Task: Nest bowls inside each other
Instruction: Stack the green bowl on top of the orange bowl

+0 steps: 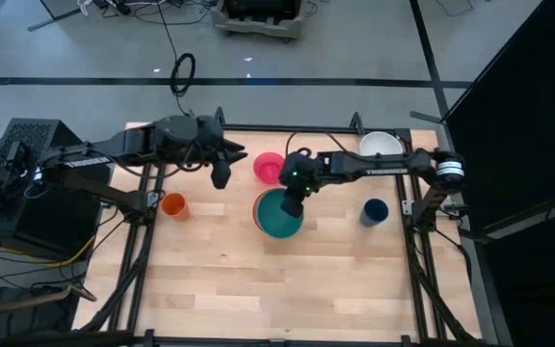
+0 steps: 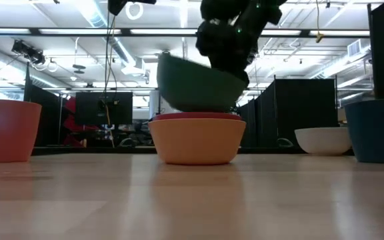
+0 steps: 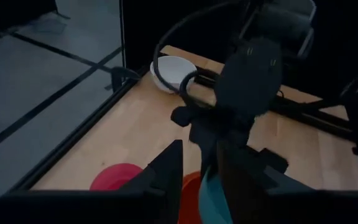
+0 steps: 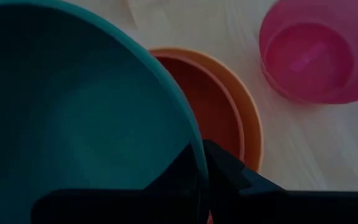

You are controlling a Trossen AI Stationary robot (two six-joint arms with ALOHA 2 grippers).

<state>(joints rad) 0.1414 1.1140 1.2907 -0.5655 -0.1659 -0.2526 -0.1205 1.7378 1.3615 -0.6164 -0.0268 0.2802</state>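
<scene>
The teal bowl (image 1: 278, 214) is held tilted by the right pincer (image 1: 291, 206), whose fingers are closed on its rim, one inside and one outside. It is held just above the red bowl (image 2: 197, 117), which is nested in the orange-yellow bowl (image 2: 197, 140) near the middle of the table (image 1: 258, 280). In the low view only the red rim is seen above the orange-yellow wall, and the teal bowl's lower edge is seen at or just over that rim; whether they touch cannot be told.

The pink bowl (image 1: 269, 167) is seen just beside the stack, toward the far edge of the table. The white bowl (image 1: 381, 145) is found at the far right corner, partly covered by the right arm (image 1: 383, 166). A small orange cup (image 1: 173, 205) stands well apart to the left of the stack, and a small dark blue cup (image 1: 374, 211) stands to its right.

The left pincer (image 1: 221, 173) is held in the air to the left of the pink bowl, with nothing between its fingers, which are set partly open.
</scene>
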